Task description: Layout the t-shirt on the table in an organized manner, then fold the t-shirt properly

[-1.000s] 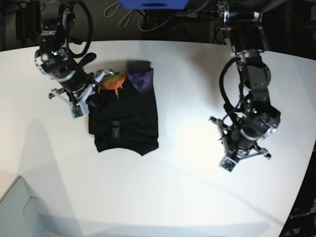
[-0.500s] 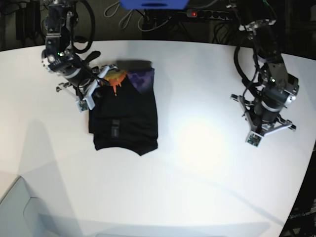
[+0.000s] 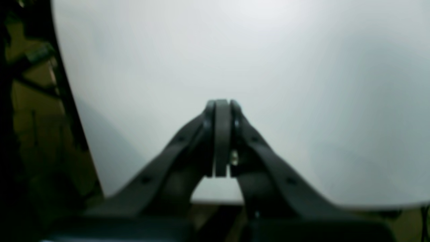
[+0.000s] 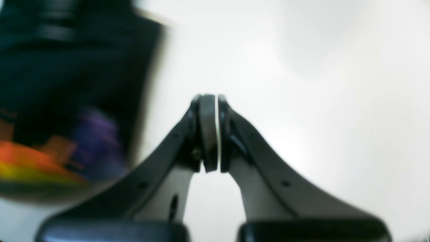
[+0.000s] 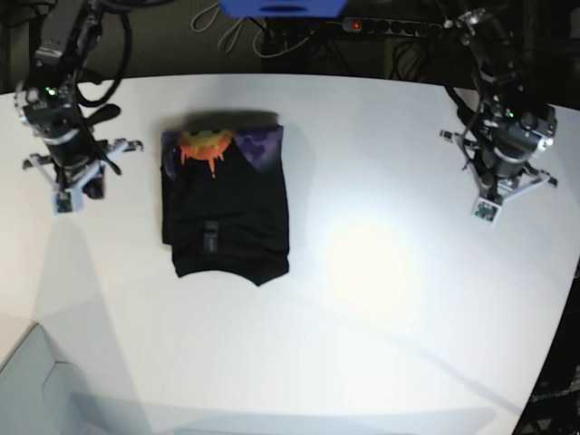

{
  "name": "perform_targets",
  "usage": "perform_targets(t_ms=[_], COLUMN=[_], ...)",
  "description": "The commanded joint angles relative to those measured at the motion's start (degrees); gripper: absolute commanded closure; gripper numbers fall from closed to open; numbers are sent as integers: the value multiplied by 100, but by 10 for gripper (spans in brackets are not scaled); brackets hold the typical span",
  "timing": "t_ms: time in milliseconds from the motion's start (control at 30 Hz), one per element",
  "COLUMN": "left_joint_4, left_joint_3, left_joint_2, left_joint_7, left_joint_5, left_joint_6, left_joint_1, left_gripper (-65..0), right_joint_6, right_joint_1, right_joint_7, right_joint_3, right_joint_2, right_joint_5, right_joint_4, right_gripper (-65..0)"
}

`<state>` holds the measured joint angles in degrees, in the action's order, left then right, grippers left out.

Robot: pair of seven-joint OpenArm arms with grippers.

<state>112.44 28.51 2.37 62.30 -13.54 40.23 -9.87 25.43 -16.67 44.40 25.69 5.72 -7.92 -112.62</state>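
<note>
The black t-shirt lies folded into a rectangle on the white table. Its orange-yellow face and purple print show at the far end. My right gripper is shut and empty, over bare table left of the shirt. In the right wrist view its jaws are closed, and the blurred shirt is at the left. My left gripper is shut and empty near the table's far right edge. In the left wrist view it sits over bare white table.
Cables and a power strip run behind the table's back edge, next to a blue object. The curved table edge runs down the right side. A pale grey surface sits at the lower left corner.
My right gripper was above the shirt's upper left corner and moved left, off the shirt. My left arm moved up and toward the far right edge. The printed corner now is in full view.
</note>
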Motion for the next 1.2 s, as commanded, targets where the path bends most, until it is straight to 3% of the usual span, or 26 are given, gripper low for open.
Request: perform_targets(t_ms=[0, 333, 433, 533, 633, 733, 833, 967, 1067, 1167], left_joint_4=[118, 197, 127, -163, -471, -901, -1561, -2607, -3706, -4989], left_joint_3=[10, -174, -526, -807, -974, -966, -614, -130, 177, 766], left_joint_2=[49, 216, 453, 435, 242, -13, -285, -488, -470, -444], left_joint_7=[-37, -63, -63, -72, -582, -1250, -1672, -2323, -2762, -3140], left_joint_5=[5, 13, 13, 13, -13, -39, 13, 13, 22, -4], left_joint_6=[-23, -23, -23, -23, -23, -23, -23, -23, -23, -23], left_joint_1=[-55, -1514, -1796, -2156, -2543, -2807, -2930, -2868, -2525, -1936], left_gripper=[-1, -1, -1, -1, -1, -1, -1, 0, 0, 0], right_joint_6=[11, 11, 11, 11, 20, 20, 90, 565, 547, 547], right_joint_1=[-193, -1749, -2083, -2267, -2311, -2311, -2294, -2276, -2074, -1670], right_joint_7=[-49, -93, -93, -102, -102, -102, -128, -911, -1675, -2229], right_joint_3=[169, 1602, 1708, 1699, 1699, 1514, 1224, 996, 670, 415], right_joint_2=[22, -708, -848, -1086, -1209, -1156, -901, -866, -805, -541], right_joint_5=[-38, -38, -30, -30, -21, -21, -21, -21, -3, -3], right_joint_4=[-101, -101, -22, 128, 383, 910, 1605, 2493, 3565, 4875], right_gripper=[0, 0, 0, 0, 0, 0, 0, 0, 0, 0])
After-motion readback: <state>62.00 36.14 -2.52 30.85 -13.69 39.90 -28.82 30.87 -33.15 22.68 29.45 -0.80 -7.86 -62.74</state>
